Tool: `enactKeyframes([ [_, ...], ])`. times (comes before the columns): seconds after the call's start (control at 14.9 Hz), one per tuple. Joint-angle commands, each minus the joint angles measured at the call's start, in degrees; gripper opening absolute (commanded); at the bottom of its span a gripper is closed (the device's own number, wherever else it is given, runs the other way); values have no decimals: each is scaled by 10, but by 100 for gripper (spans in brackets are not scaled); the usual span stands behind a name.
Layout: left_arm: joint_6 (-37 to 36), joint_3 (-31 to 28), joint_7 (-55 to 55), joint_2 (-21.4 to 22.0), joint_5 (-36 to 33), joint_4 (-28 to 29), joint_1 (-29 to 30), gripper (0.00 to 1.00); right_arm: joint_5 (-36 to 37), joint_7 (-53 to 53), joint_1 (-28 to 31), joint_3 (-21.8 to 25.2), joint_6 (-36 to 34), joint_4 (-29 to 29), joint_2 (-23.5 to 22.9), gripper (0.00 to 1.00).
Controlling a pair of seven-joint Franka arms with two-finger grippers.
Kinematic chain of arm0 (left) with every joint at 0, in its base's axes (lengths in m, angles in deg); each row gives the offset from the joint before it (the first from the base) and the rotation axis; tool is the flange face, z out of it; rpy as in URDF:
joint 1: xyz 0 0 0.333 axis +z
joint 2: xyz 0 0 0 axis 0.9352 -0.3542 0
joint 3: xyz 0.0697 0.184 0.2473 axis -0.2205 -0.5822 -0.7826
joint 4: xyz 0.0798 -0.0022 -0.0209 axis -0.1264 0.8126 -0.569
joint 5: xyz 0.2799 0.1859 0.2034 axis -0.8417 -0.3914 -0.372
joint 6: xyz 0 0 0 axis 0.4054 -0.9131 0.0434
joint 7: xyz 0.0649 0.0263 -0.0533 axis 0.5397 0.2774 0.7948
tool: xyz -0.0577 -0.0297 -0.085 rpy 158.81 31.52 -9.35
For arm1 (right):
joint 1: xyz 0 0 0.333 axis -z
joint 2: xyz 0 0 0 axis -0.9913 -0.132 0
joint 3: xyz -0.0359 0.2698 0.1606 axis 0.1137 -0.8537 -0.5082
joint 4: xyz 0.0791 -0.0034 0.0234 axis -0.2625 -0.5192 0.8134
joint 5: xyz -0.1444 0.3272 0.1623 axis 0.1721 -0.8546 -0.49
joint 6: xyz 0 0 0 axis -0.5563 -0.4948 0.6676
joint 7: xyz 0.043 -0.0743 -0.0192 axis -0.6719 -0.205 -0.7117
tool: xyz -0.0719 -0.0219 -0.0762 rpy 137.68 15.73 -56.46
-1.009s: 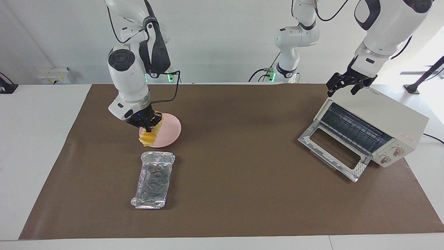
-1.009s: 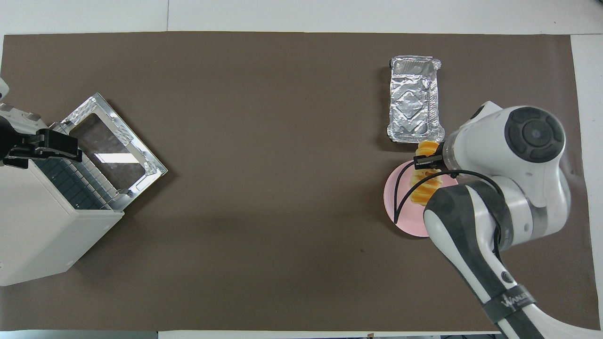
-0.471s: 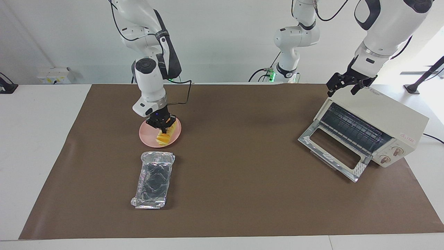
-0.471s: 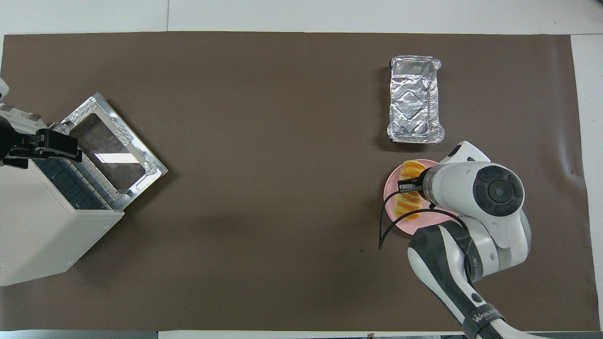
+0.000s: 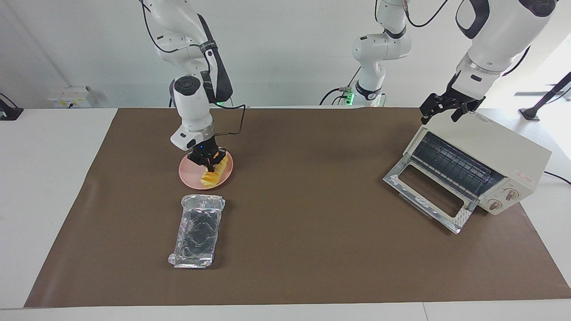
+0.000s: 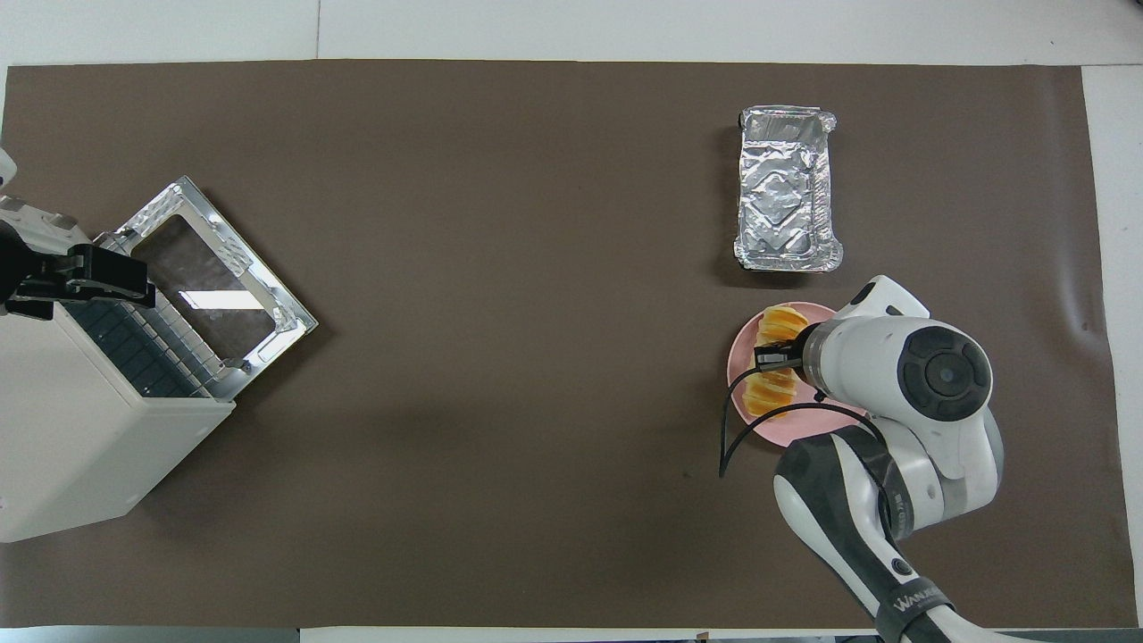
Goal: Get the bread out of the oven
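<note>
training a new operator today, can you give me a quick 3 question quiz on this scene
1. True or false: the bread lies on the oven's rack.
2. The foil tray holds: A) bread B) nothing C) a plate.
3. Fill in: the right hand is at the bread over the pink ____.

Key: 1 false; 2 B; 3 plate. The left hand waits over the oven.
</note>
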Motion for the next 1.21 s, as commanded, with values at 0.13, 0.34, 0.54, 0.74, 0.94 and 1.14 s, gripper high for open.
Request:
enactKeyframes([
  [0.13, -4, -2, 0, 8, 8, 3, 3, 100, -6, -24, 9, -3, -142, 72, 17, 100],
  [0.34, -4, -2, 0, 8, 8, 3, 2, 100, -6, -85, 26, 3, -245, 157, 17, 100],
  [0.54, -4, -2, 0, 8, 8, 3, 3, 100, -7, -141, 57, 3, -299, 226, 16, 100],
  [0.74, -4, -2, 0, 8, 8, 3, 3, 100, -9, -186, 70, 3, -363, 302, 5, 100],
  [0.94, -4, -2, 0, 8, 8, 3, 3, 100, -9, -190, 72, 3, -465, 371, -3, 100],
  [1.14, -4, -2, 0, 8, 8, 3, 3, 100, -11, -200, 91, 3, -525, 413, -4, 100],
])
